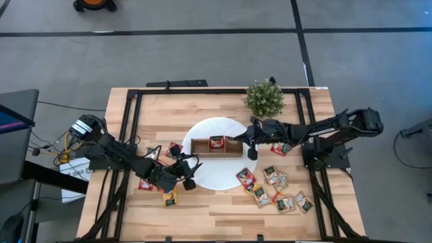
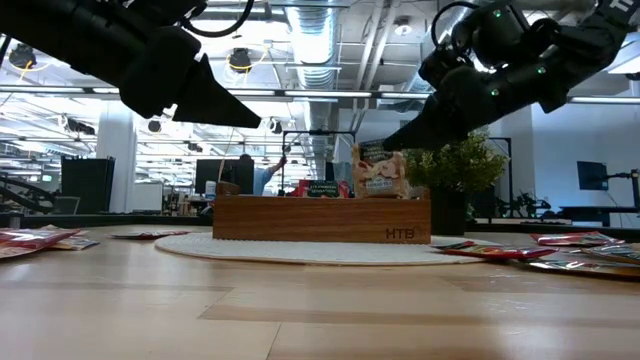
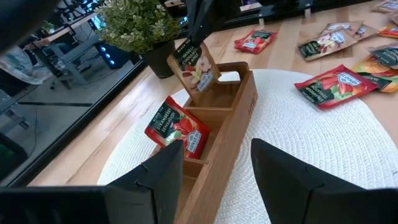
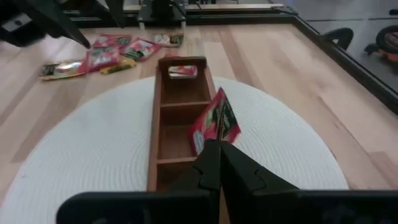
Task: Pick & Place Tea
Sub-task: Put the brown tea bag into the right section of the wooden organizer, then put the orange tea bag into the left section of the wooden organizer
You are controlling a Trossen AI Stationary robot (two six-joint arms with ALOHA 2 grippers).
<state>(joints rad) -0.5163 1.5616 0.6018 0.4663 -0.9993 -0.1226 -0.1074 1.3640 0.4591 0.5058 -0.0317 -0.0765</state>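
A narrow wooden box (image 1: 200, 145) lies on the white disc (image 1: 216, 177). A red tea sachet (image 3: 178, 127) leans in its middle compartment. My right gripper (image 1: 237, 140) is over the box's right-end compartment, shut on a beige tea sachet (image 3: 194, 65). My left gripper (image 1: 186, 169) hovers open above the disc's left edge, level with the box's left end, and touches nothing. More sachets lie flat on the table: a cluster (image 1: 273, 187) right of the disc and a few (image 1: 169, 197) left of it. My right gripper pinches the beige sachet by its top edge (image 3: 186, 48) between the two fingers (image 3: 200, 25), coming from above and slanting down. The sachet stands nearly upright below the fingertips, slightly tilted, with its lower end (image 2: 380, 192) inside the box's right-end compartment.
A small green plant (image 1: 264, 98) in a dark pot stands just beyond the disc on the far side, close to my right arm. Black frame rails (image 1: 128, 135) run along the table's edges. Bare wood lies in front of the disc toward the near edge.
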